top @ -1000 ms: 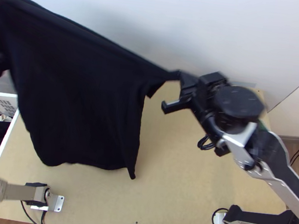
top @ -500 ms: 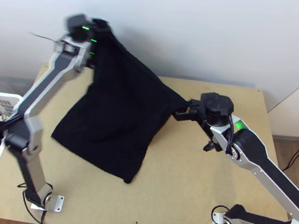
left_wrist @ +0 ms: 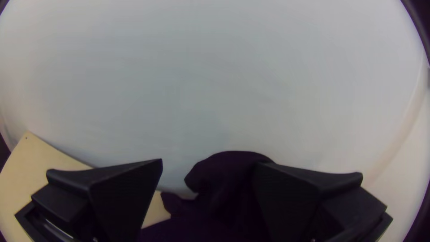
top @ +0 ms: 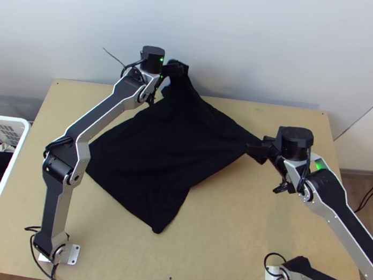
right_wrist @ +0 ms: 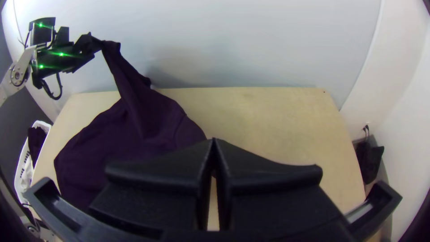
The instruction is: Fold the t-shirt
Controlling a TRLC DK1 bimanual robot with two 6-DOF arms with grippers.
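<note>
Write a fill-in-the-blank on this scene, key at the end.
1. The left gripper is ____, its fingers apart.
2. The right gripper is ____ on the shirt.
3. In the top view, the shirt's colour is ____.
4. In the top view, the basket is on the ____ side of the table.

Missing words: open; shut; black; left.

Open room lies over the bench [top: 225,225] between the arms' bases, with the left arm [top: 66,150], the right arm [top: 354,229], the partly raised t-shirt [top: 158,147] and the wall [top: 262,40] beyond as obstacles.
</note>
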